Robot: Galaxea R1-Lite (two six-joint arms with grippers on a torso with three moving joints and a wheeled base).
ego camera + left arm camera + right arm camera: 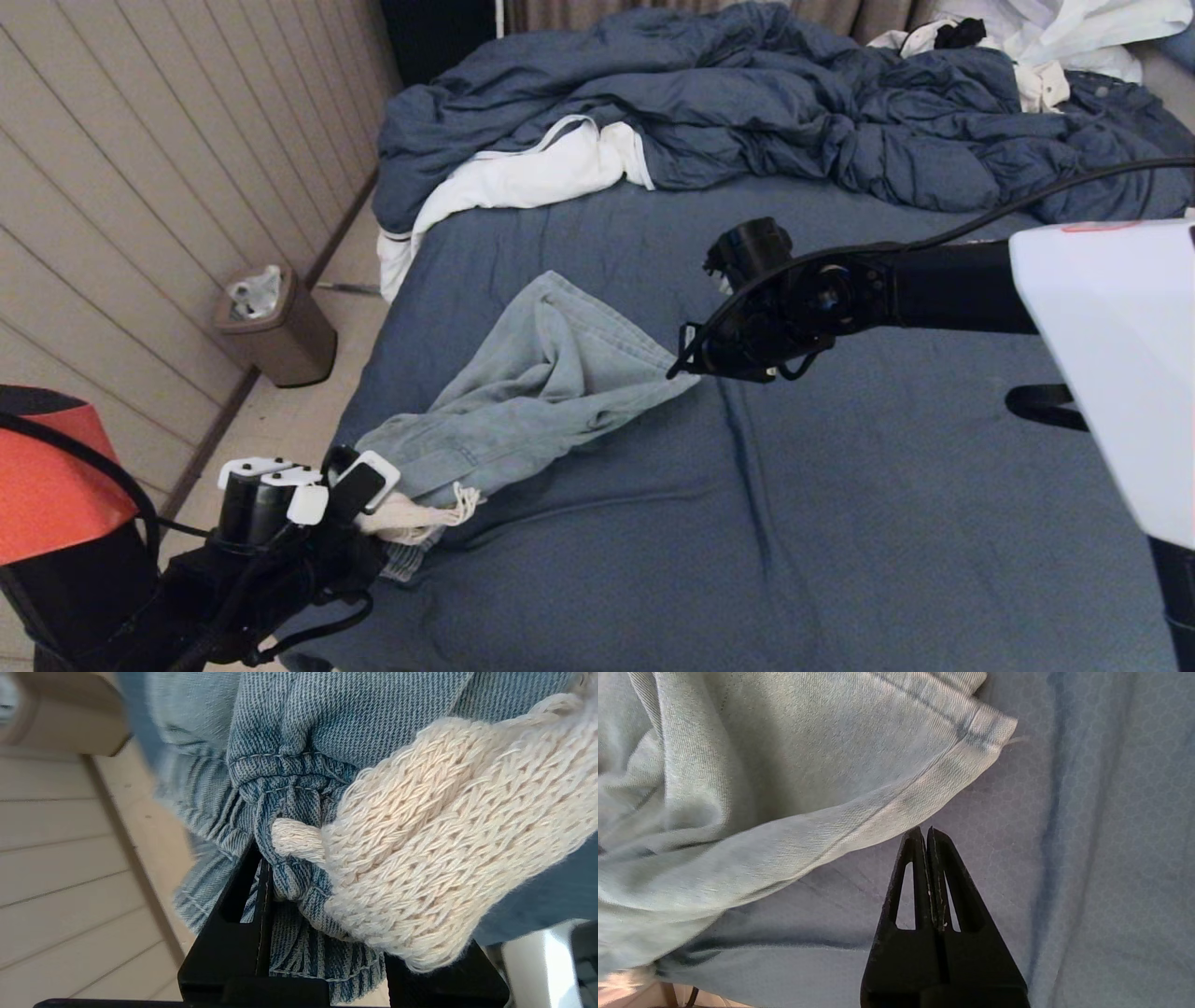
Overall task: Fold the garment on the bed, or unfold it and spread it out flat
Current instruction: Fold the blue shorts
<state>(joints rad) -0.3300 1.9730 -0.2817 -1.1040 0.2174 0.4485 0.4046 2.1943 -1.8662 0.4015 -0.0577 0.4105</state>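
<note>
The bed (pixel 794 523) carries a bunched dark duvet (pixel 747 103) at its far end. The garment (pixel 532 392) lies crumpled near the bed's left edge. Right gripper (pixel 927 833), fingers pressed together, hovers beside a leg hem. Left gripper (pixel 373 509) pinches the gathered waistband (pixel 289 812) by the drawstring (pixel 444 849). A lined floor bin (pixel 275 327) holds crumpled material.

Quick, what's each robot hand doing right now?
Left hand: closed on the shorts at their waistband.
Right hand: shut, empty, beside the shorts' hem.
</note>
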